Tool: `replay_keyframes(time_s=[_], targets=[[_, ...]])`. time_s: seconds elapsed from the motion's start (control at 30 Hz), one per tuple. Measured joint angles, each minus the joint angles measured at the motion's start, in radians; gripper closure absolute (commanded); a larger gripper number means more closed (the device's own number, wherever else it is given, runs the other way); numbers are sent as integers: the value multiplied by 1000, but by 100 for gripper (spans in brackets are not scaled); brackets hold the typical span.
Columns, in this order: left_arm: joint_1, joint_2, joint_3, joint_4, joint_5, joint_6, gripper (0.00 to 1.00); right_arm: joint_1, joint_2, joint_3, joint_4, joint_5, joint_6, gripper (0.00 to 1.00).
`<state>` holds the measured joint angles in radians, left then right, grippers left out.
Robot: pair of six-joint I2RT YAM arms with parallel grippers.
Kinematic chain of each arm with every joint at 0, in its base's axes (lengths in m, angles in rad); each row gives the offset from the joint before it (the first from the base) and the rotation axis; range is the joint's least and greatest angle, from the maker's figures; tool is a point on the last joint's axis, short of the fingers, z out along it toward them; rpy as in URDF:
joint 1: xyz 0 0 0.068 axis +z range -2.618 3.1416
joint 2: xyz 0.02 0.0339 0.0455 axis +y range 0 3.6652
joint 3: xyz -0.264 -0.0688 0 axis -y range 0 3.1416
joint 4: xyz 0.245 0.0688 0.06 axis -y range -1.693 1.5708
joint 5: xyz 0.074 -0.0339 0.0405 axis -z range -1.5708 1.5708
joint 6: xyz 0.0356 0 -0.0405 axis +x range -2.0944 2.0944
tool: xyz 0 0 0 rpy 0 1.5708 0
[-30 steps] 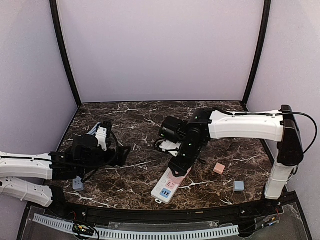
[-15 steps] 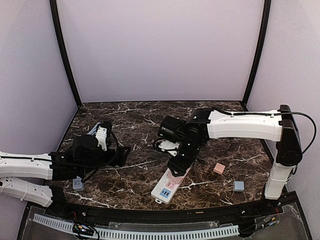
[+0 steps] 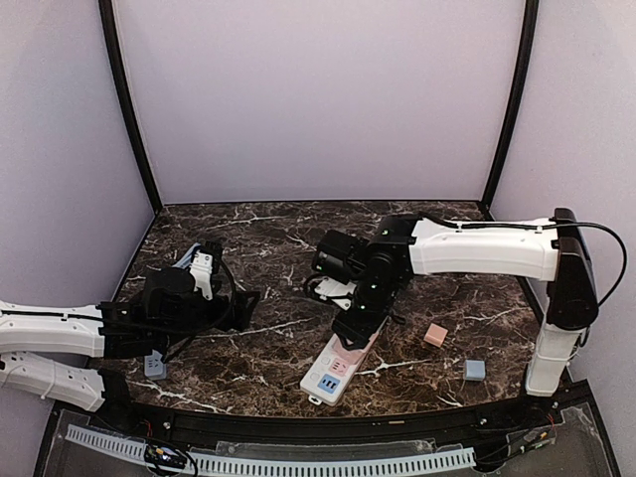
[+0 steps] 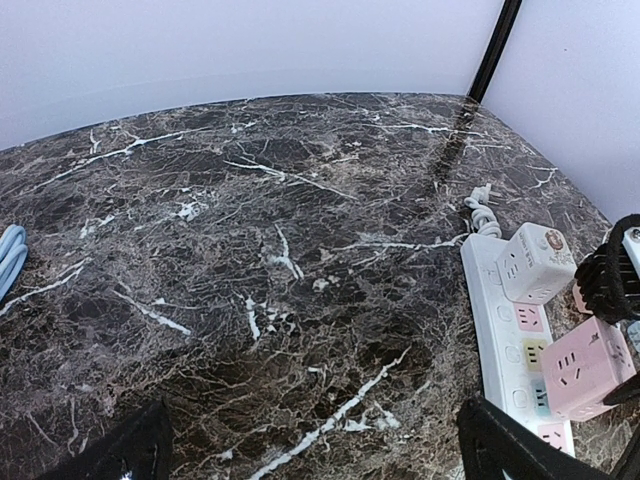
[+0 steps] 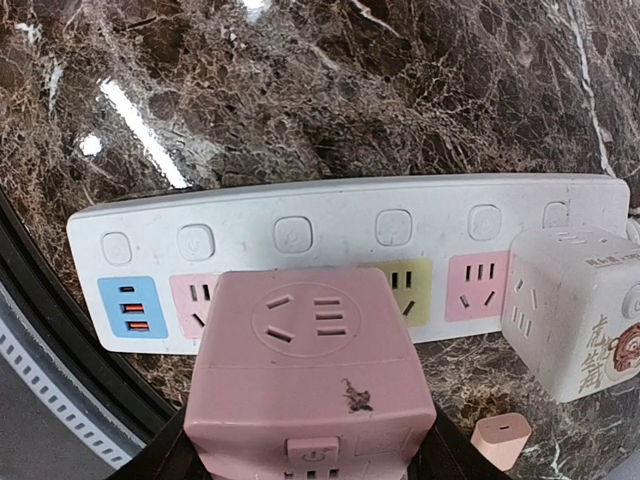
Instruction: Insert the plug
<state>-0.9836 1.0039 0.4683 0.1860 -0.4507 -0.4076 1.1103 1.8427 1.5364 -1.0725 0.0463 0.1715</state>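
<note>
The right arm (image 3: 477, 248) has crept slightly left along the strip (image 5: 340, 205), its jaws still gripping the pink plug (image 5: 310, 370) just above the sockets, so it seems unseated and still aligning; the left jaws hang wide open, empty.

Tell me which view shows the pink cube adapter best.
Right wrist: the pink cube adapter fills the foreground, socket face clear, over the power strip. Left wrist catches it at the right edge; top external shows only a sliver.
</note>
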Motion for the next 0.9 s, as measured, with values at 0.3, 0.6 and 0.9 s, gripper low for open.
replay_keyframes(time_s=[0.3, 0.6, 0.9], targets=[[0, 0, 0, 0, 0, 0, 0, 0, 0, 0, -11, 2, 6, 100], [0, 0, 0, 0, 0, 0, 0, 3, 6, 5, -13, -5, 4, 100], [0, -4, 0, 0, 0, 0, 0, 8, 9, 17, -24, -5, 3, 100]])
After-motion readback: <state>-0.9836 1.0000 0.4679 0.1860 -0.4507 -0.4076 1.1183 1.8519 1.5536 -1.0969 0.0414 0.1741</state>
